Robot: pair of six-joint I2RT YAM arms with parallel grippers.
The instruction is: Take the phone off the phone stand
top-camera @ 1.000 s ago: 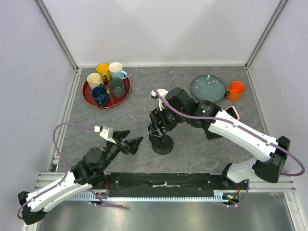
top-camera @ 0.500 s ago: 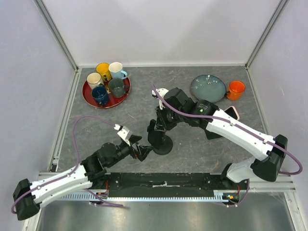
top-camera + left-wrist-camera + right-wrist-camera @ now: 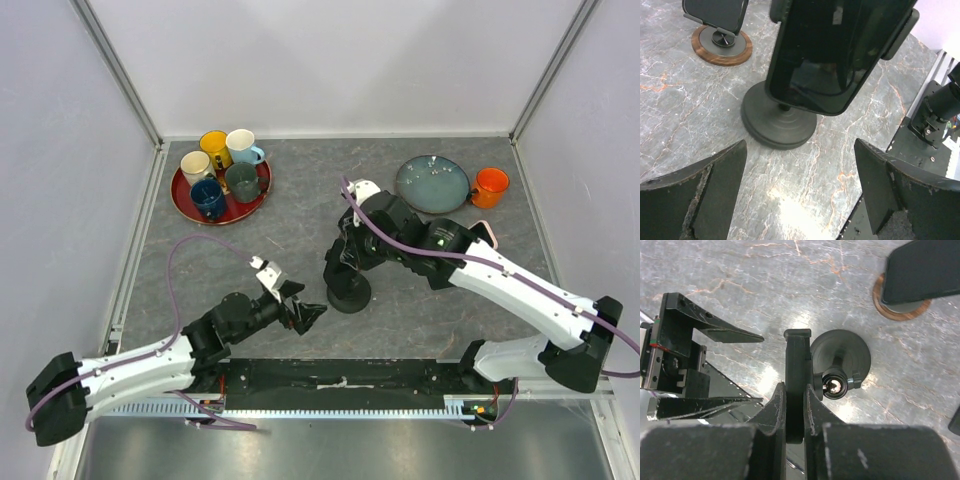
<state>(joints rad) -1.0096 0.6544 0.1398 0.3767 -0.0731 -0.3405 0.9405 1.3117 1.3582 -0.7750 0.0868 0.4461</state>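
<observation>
Nearest, the left gripper [image 3: 305, 315] hovers spread wide and holding nothing, just near-left of the phone stand [image 3: 350, 296], its fingers [image 3: 700, 200] framing the round base [image 3: 777, 125]. The phone [image 3: 822, 55] sits upright in the stand, long axis roughly vertical, screen toward the left gripper. The right gripper [image 3: 795, 390] is clenched on the phone's top, pinching its thin side, so the right arm looks placed to lift it upward. Beyond stands a second, wood-based stand [image 3: 722, 45]. A red tray [image 3: 183, 205] of mugs [image 3: 241, 182] sits far left, and a plate [image 3: 432, 183] and orange mug [image 3: 490, 187] far right, well apart.
</observation>
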